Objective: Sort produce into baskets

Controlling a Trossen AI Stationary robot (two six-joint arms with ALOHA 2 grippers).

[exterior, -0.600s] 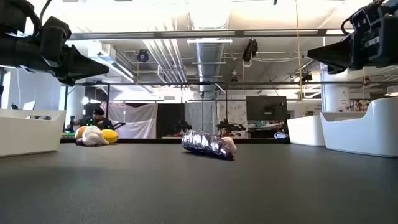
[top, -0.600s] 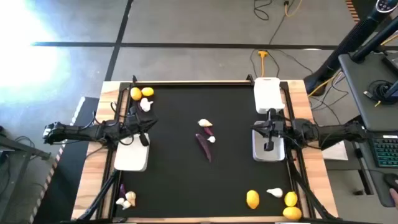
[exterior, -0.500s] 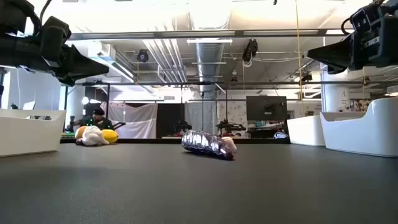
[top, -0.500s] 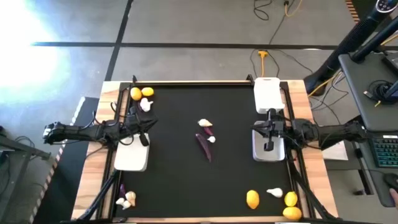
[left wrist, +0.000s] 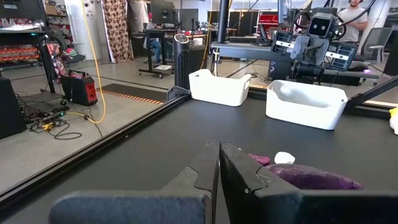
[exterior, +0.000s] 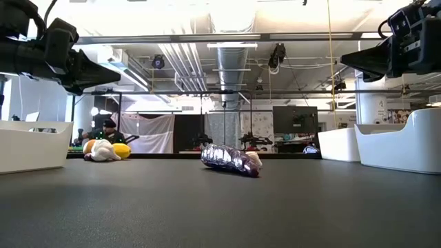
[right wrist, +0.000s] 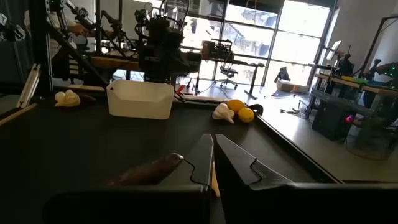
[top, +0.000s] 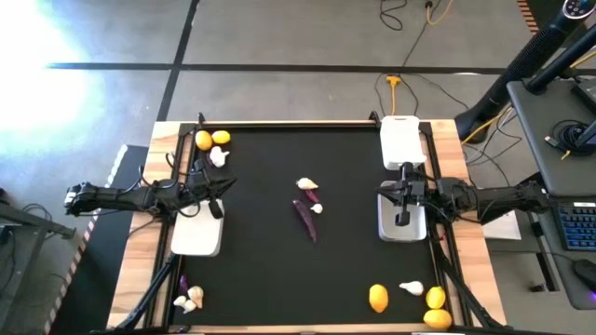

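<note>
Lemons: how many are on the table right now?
5. Two at the far-left corner, three near the near-right corner. None shows in a basket; the arms hide part of two.

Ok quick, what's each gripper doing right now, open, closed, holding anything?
Left gripper: closed, holding nothing, raised over the left basket.
Right gripper: closed, holding nothing, raised over the near right basket.

I work in a robotics lab or workshop: exposed ceiling ducts point(exterior: 231, 58) run overhead, my black-topped table point(top: 270, 270) stands on a bare concrete floor point(top: 279, 37), and around it are monitors point(exterior: 295, 118), office chairs point(right wrist: 229, 74), a yellow cable point(left wrist: 99, 68) and cluttered workbenches point(right wrist: 339, 93).
</note>
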